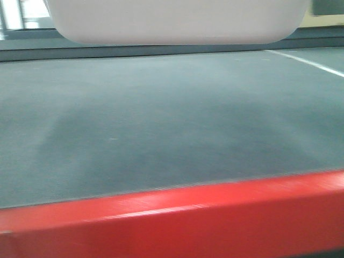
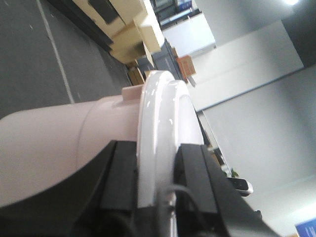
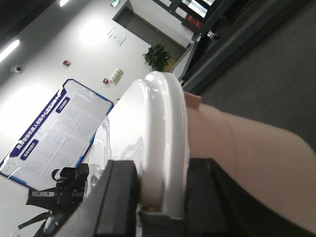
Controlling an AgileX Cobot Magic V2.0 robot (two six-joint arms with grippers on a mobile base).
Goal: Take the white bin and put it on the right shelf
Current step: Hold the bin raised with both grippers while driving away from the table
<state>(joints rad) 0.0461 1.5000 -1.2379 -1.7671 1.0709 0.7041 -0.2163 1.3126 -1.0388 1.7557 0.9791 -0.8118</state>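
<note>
The white bin [image 1: 177,21] hangs at the top of the front view, its rounded off-white underside raised above the dark grey mat. In the left wrist view my left gripper [image 2: 157,173] is shut on the bin's glossy white lid rim [image 2: 158,113], one black finger [image 2: 121,173] under the rim against the tub side [image 2: 54,143], the other over the lid. In the right wrist view my right gripper [image 3: 160,192] is shut on the opposite lid rim [image 3: 163,128], with the tub side [image 3: 247,153] to its right. The right shelf is out of view.
A red-framed table with a dark grey mat [image 1: 161,123] fills the front view; its red front rail [image 1: 188,220] runs along the bottom. A white line [image 1: 306,62] on the mat lies at the far right. Stacked cartons [image 2: 131,29] and a wall board [image 3: 54,128] stand in the background.
</note>
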